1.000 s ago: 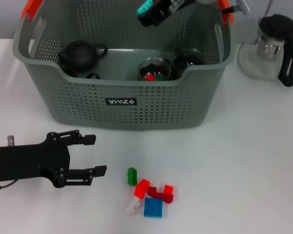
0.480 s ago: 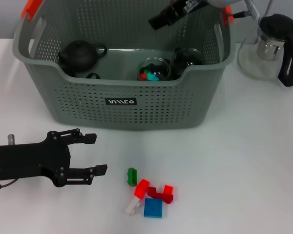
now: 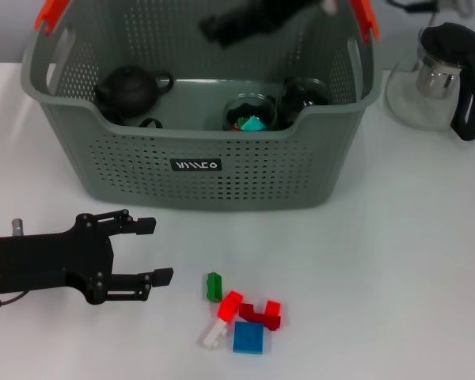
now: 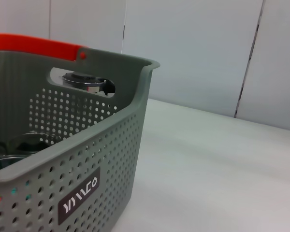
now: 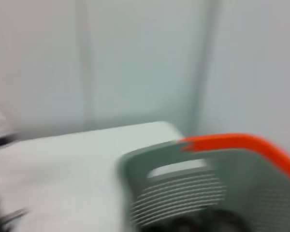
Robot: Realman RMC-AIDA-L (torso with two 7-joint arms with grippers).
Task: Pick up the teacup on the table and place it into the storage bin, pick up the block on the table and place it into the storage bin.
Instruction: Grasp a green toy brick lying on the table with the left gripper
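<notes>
Storage bin: the large grey-green perforated plastic storage bin (image 3: 198, 170) with orange-red handles (image 3: 51, 13) stands at the far middle of the white table (image 3: 396, 261), its small black label (image 3: 195, 165) with white lettering facing the robot.
Bin contents: a dark round teapot (image 3: 131, 89) sits at the left side inside; a clear glass teacup (image 3: 249, 113) holding small coloured pieces (teal and red show) sits near the front wall, with a second dark glass cup (image 3: 303, 93) just beside it to the right.
Blocks: a loose cluster lies on the table in front of the bin, namely a green block (image 3: 214, 286), a bright red block (image 3: 229, 305), a dark red block (image 3: 261, 316), a white block (image 3: 214, 336) and a blue square block (image 3: 248, 337).
Left gripper: the black left gripper (image 3: 146, 252) lies low over the table at the near left, fingers spread wide and holding nothing, the green block near its fingertips and the bin well apart beyond it.
Right gripper: the right gripper (image 3: 249, 20) is a dark blur above the bin's back wall; whether its fingers are apart cannot be told.
Beside the bin: a clear glass pitcher with a black handle (image 3: 447, 75) stands to the right.
</notes>
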